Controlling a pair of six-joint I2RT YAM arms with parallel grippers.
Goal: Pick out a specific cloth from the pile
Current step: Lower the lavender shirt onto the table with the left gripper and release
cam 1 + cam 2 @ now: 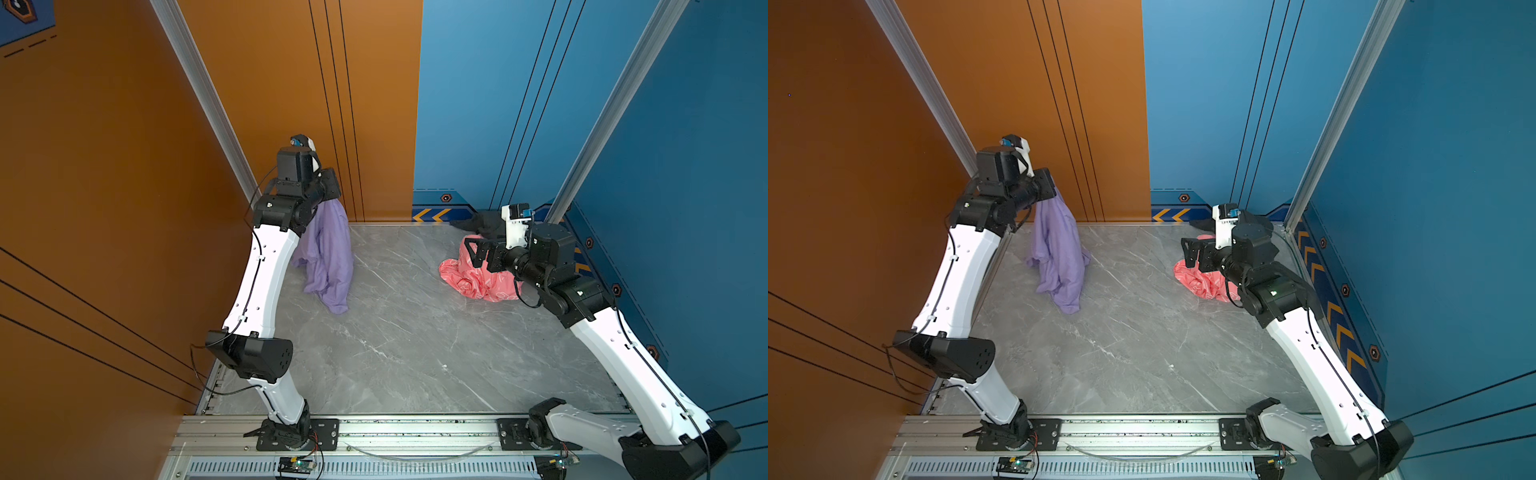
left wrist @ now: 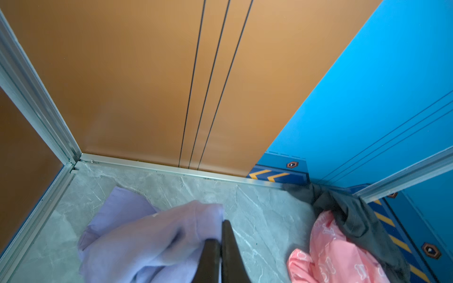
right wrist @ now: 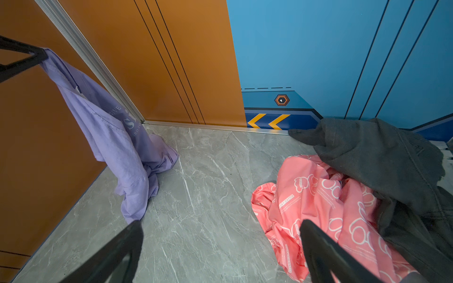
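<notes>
Heads up, your left gripper point(image 2: 220, 235) has its jaws pinched tight on the top edge of the soft lavender-purple cloth point(image 1: 328, 257). The cloth hangs down from the grip, and its lower end sits bunched on the grey marble-look tabletop point(image 1: 415, 332), over by the orange wall point(image 1: 291, 104) at the far left. The right wrist view catches the white printed lettering point(image 3: 127, 120) on it.

So the lavender-purple cloth is well apart from the pile point(image 1: 478, 266), which sits in the far right corner against the blue wall point(image 1: 478, 104). In the pile you've got the crumpled coral-pink cloth with white pattern point(image 1: 1200, 282) and the dark grey cloth point(image 3: 380, 156). The grey one is draped partly over the pink one and reaches back to the wall.

Your right gripper point(image 1: 478, 251) hangs above the near edge of the coral-pink cloth with its jaws spread wide and nothing between them; both top views show it off the fabric.
</notes>
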